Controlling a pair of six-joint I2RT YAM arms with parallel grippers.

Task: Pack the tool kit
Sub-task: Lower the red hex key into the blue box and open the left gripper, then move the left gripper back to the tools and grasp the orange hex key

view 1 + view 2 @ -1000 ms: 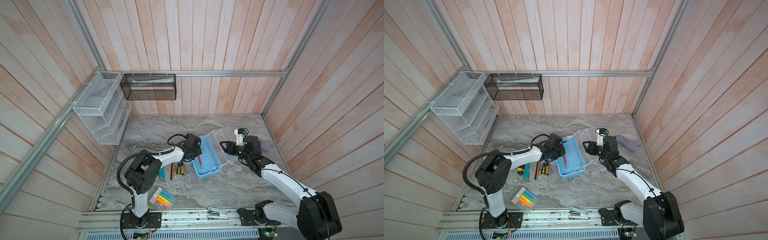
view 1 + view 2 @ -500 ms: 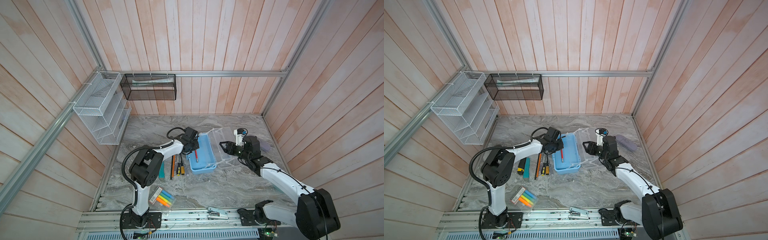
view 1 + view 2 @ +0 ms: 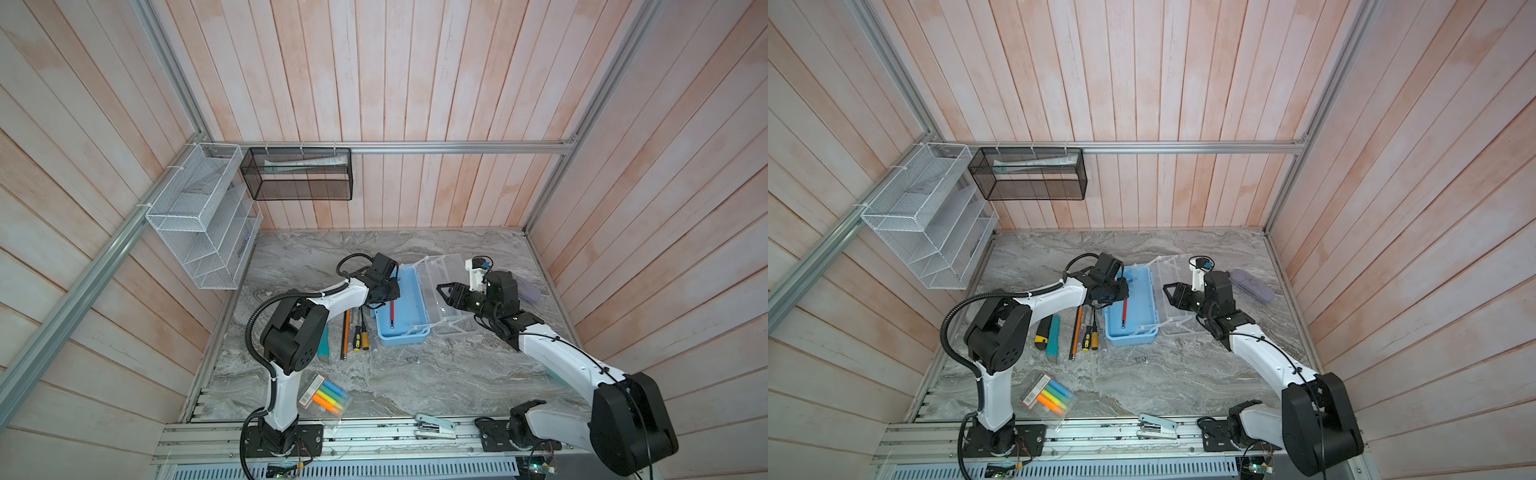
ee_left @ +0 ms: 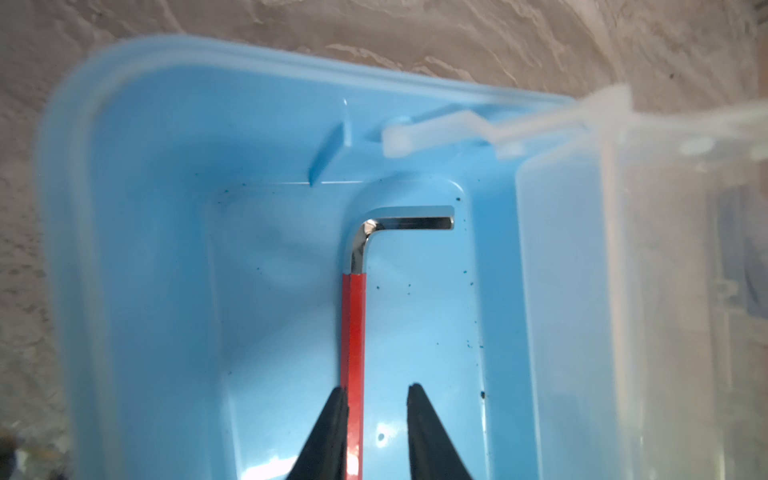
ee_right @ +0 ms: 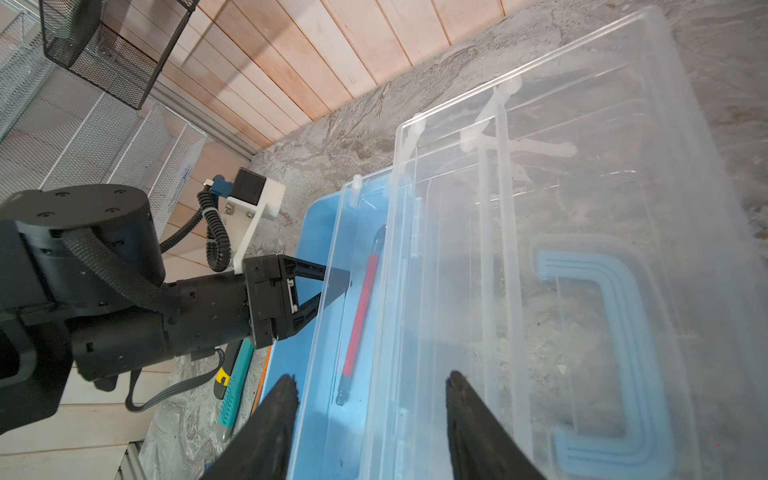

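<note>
The tool kit (image 3: 403, 341) lies open mid-table, a light-blue box with its clear lid (image 3: 449, 270) swung out to the right. In the right wrist view the blue handle (image 5: 615, 353) shows through the lid. A red-sleeved hex key (image 3: 391, 312) (image 4: 353, 324) lies on the box floor. My left gripper (image 3: 386, 296) (image 4: 376, 390) hovers inside the box, open a little. The key runs along one finger, with a gap to the other. My right gripper (image 3: 444, 293) (image 5: 370, 386) is open over the lid's hinge side, holding nothing.
Screwdrivers and a pencil (image 3: 355, 328) lie left of the box, beside a teal knife (image 3: 1052, 338). A highlighter packet (image 3: 326, 395) and a stapler (image 3: 434, 426) are near the front edge. A lilac case (image 3: 1252, 284) sits far right. Wire racks (image 3: 199, 216) hang on the left wall.
My left gripper moved slightly towards the back as the box slid back and to the left with the hex key in it, then opened its jaws; the key now rests on the box floor. The right arm held still.
</note>
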